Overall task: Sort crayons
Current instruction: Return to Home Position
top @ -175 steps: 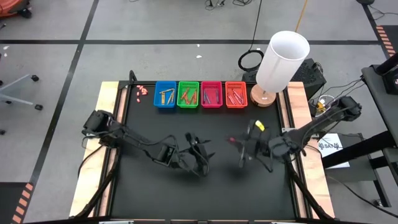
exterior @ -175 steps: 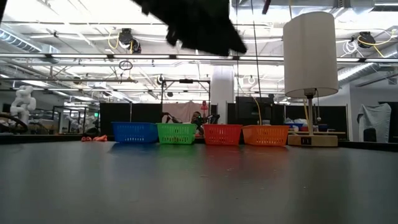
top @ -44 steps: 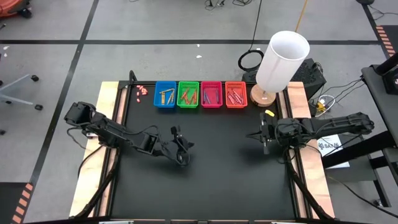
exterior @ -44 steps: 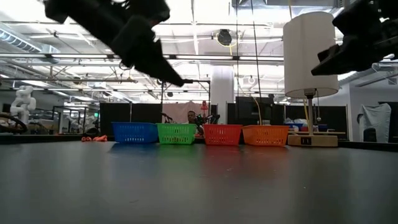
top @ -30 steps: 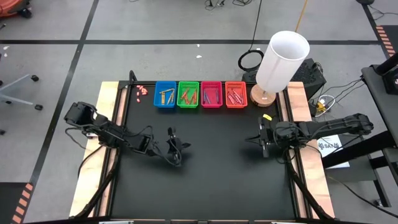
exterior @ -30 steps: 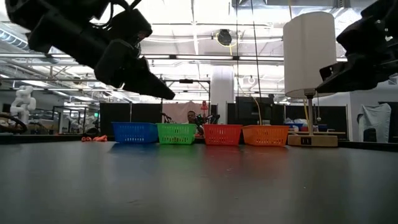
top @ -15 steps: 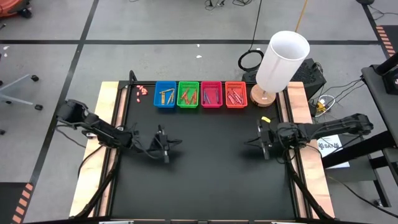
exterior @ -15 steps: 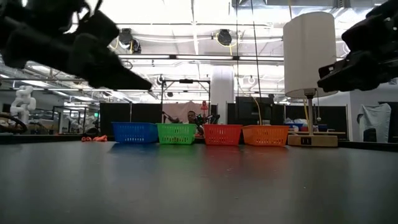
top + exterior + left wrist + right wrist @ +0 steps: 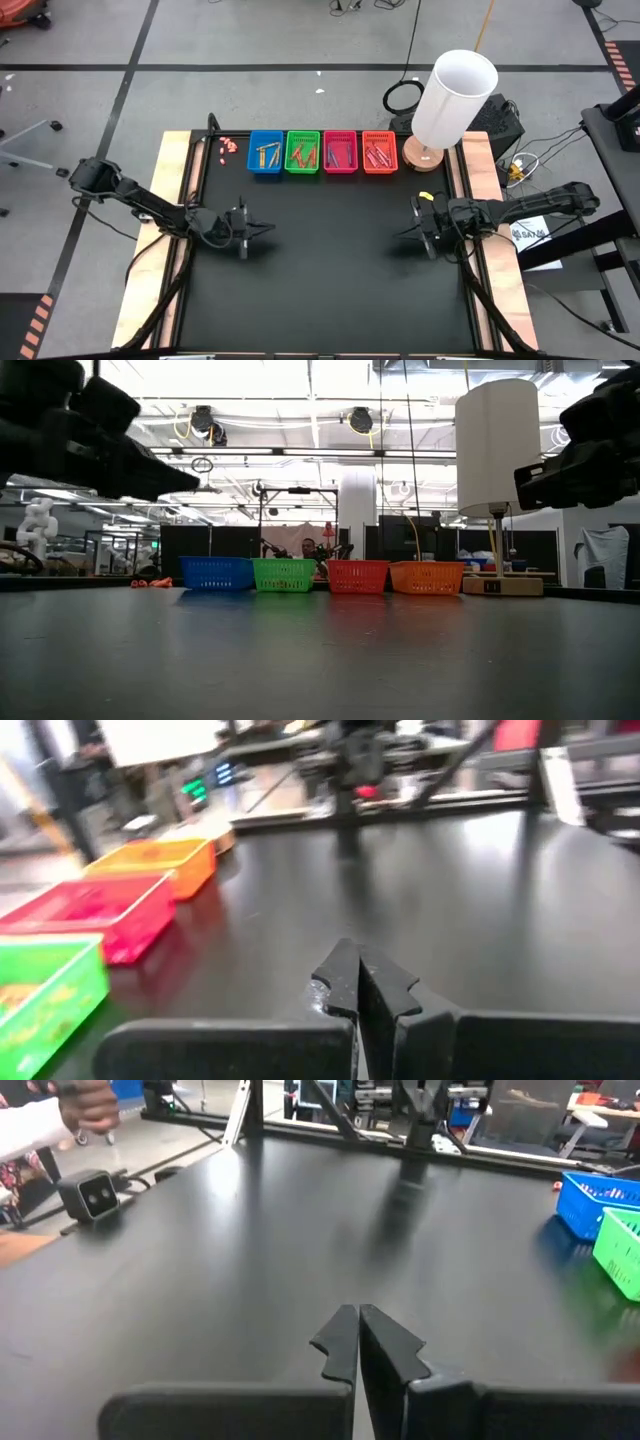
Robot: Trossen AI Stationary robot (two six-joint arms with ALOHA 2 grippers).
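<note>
The crayons lie as short coloured sticks inside four small baskets in a row at the table's far edge: blue, green, pink and orange. My left gripper hovers shut and empty over the table's left part, pointing toward the right edge. It shows shut in its wrist view. My right gripper hovers shut and empty near the right edge, pointing left. It shows shut in its wrist view too. Both hang well above the black tabletop.
A white lamp stands at the far right corner beside the orange basket. Tiny pink bits lie left of the blue basket. A small camera block sits at the near edge, and a person's hand shows beyond it.
My left gripper has drawn back from the table's middle toward the left edge, sinking a little and tipping from a downward slant toward level, shut all the while. My right gripper has sunk a good way and levelled, drawing back from right of the table's middle toward the right edge.
</note>
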